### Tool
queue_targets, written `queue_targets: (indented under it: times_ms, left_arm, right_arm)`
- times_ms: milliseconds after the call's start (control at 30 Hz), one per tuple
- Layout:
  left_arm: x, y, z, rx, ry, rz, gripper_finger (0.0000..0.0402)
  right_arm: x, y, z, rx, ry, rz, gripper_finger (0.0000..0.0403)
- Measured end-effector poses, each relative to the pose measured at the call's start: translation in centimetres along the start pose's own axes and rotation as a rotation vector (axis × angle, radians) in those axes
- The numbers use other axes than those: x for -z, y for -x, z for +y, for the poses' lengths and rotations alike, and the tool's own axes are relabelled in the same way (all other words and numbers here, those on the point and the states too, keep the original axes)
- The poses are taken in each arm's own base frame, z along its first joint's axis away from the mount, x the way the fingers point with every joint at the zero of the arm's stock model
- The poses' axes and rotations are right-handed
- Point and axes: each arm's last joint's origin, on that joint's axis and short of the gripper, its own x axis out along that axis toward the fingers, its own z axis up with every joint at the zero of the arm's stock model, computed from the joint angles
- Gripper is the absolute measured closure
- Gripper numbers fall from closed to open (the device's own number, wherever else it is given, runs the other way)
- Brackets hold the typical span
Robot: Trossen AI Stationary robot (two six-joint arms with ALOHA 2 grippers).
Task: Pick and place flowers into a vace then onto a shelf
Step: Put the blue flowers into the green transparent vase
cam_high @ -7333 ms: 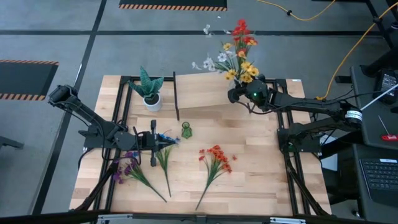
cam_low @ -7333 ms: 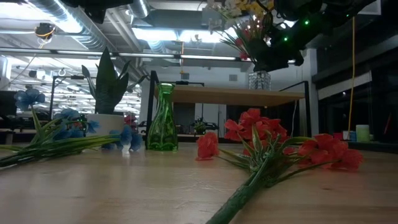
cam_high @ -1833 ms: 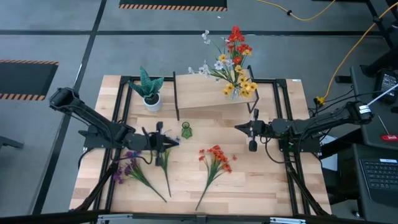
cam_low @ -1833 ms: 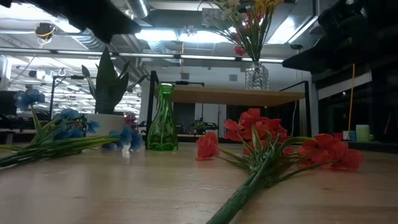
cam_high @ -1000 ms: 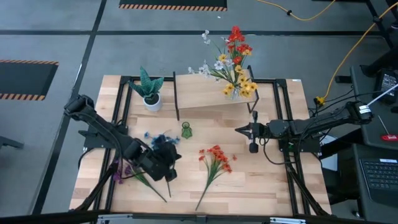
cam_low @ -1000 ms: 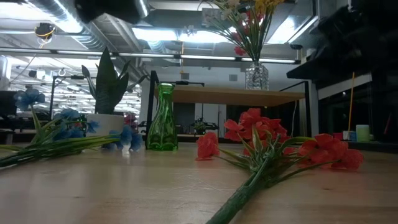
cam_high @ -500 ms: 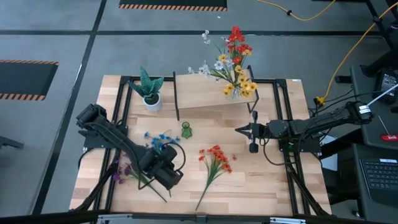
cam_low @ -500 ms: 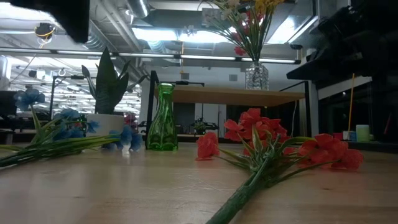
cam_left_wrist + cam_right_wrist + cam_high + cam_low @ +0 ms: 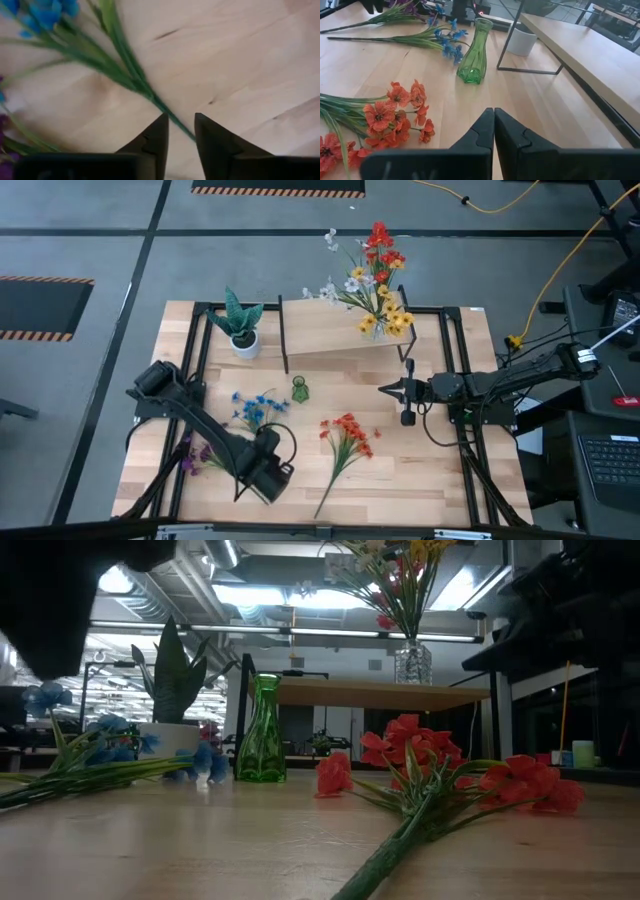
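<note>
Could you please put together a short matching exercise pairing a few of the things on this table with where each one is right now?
Things:
1. mixed bouquet
2. green vase
3. blue flowers
4. orange flowers

Places:
A. lying on the tabletop, stem end below the left gripper's parted fingers
B. standing empty on the tabletop, in front of the shelf
C. in a clear vase on the shelf
D. lying on the tabletop, nearest the shut right gripper

Pairs: 1-C, 2-B, 3-A, 4-D

On the bench (image 9: pixel 420 470), 3 loose sprigs (image 9: pixel 345 435) lie before the shelf (image 9: pixel 340 340), which carries a filled vase (image 9: pixel 385 315).
</note>
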Motion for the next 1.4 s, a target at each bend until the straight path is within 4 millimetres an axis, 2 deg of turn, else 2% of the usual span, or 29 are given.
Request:
queue_targets:
  times_ms: [233,400,667,1000,1267,1400]
  left_arm:
    - [1.3,-0.6,0.5,-0.025,0.131,-0.15,0.0255]
    - [2.0,-2.1,0.6,-0.11,0.205,-0.148,0.0233]
    - [2.4,-4.4,0.3,-0.164,0.286,-0.195,0.023]
    - [2.4,-4.7,0.3,-0.158,0.358,-0.204,0.0229]
    - [2.6,-6.3,1.6,-0.196,0.404,-0.226,0.023]
    - [2.5,-7.5,1.8,-0.158,0.427,-0.212,0.023]
  right_arm:
    - [0.0,0.0,0.0,0.0,-0.011,0.003,0.0387]
    - [0.0,0.0,0.0,0.0,-0.053,0.002,0.0387]
    - [0.0,0.0,0.0,0.0,-0.055,0.003,0.0387]
    - [0.1,0.0,0.0,-0.001,-0.081,0.008,0.0387]
    - [0.1,0.0,0.2,-0.064,-0.076,0.007,0.0387]
    - [0.1,0.0,0.2,-0.07,-0.076,0.006,0.0387]
